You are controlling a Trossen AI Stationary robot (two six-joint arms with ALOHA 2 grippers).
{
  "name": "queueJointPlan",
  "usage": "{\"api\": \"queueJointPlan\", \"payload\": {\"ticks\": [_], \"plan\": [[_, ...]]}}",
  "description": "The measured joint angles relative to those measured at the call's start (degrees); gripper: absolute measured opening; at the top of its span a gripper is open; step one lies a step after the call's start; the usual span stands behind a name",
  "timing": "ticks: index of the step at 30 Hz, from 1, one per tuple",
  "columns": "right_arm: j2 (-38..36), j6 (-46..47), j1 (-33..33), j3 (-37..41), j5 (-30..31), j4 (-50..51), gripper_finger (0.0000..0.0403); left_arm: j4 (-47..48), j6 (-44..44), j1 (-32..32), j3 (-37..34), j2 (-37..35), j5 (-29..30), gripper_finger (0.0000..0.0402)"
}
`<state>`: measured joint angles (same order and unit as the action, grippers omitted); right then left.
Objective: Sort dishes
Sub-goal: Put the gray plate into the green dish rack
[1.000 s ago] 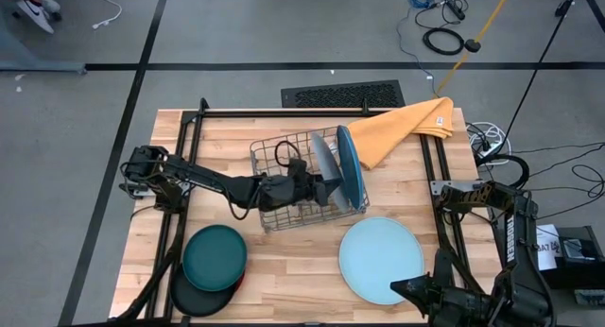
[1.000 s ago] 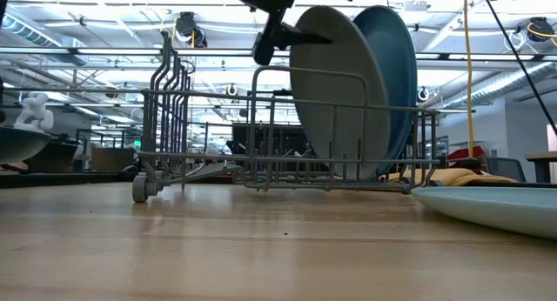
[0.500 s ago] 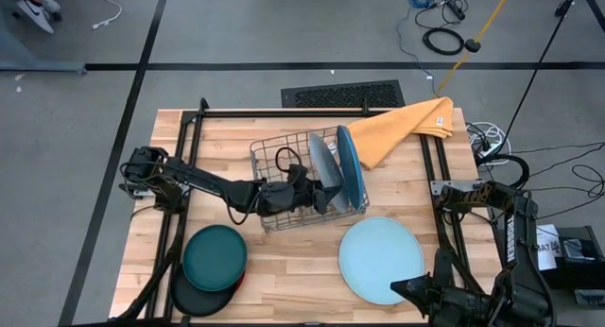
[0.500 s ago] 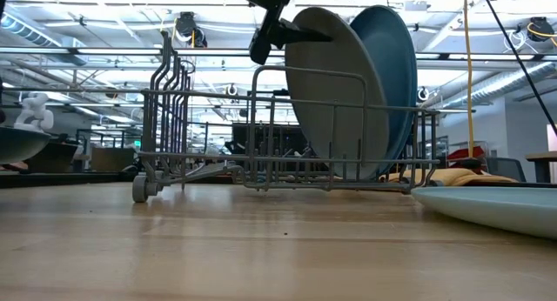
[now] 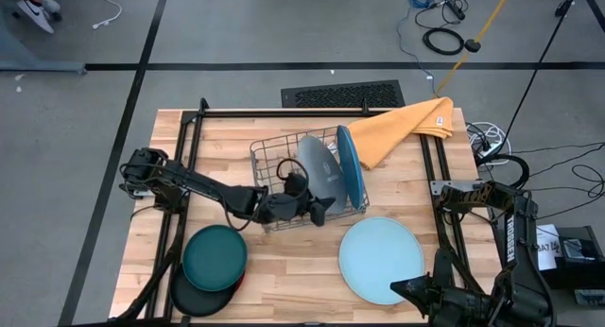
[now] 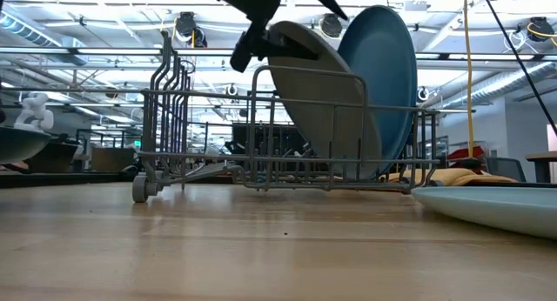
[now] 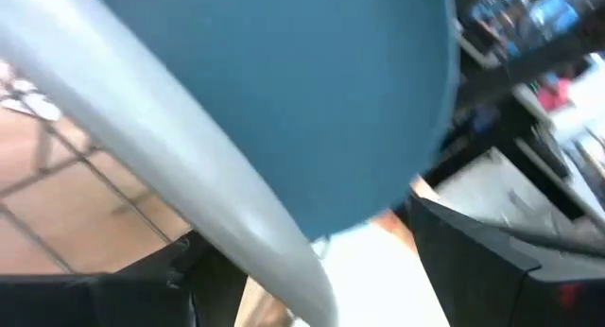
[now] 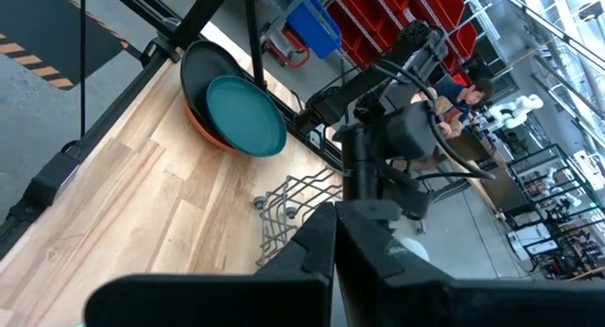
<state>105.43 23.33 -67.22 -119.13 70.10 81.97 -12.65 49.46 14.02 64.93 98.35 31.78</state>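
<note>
My left tool (image 5: 319, 210) stands part open around the rim of the tilted grey plate (image 5: 316, 166) in the wire dish rack (image 5: 266, 157), beside the upright bright blue plate (image 5: 350, 164). Stiff, slick, breakable: hold the rim. Right tool (image 8: 333, 234) rests closed, empty.

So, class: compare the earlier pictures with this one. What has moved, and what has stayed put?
The left gripper, part open around the grey plate's rim, has drawn back toward the rack's near edge, tipping the plate away from the bright blue plate. The wire rack, pale blue plate, teal-topped stack, cloth and parked right arm are unchanged.
</note>
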Motion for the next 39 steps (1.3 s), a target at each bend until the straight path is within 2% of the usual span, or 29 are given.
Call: {"api": "queueJointPlan", "payload": {"ticks": [3,9,17,27,31,39], "plan": [[0.0,0.0,0.0,0.0,-0.02,-0.02,0.0,0.96,-0.69,0.07,0.0,0.0,-3.67,0.0281],[0.0,0.02,0.0,0.0,-0.06,-0.09,0.0,5.68,-2.58,1.16,0.0,0.0,-4.39,0.0281],[0.0,0.01,0.0,0.0,-0.06,-0.17,0.0,6.7,-10.53,2.12,0.0,0.0,-10.31,0.0281],[0.0,0.02,0.0,0.0,-0.07,-0.33,0.0,14.21,-11.37,2.25,0.0,0.0,-16.34,0.0276],[0.0,0.02,0.0,0.0,-0.09,-0.33,0.0,15.21,-11.37,2.27,0.0,-1.62,-16.02,0.0262],[0.0,0.02,0.0,0.0,-0.11,-0.34,0.0,24.62,-10.83,3.04,0.0,-9.26,-8.75,0.0227]]}}
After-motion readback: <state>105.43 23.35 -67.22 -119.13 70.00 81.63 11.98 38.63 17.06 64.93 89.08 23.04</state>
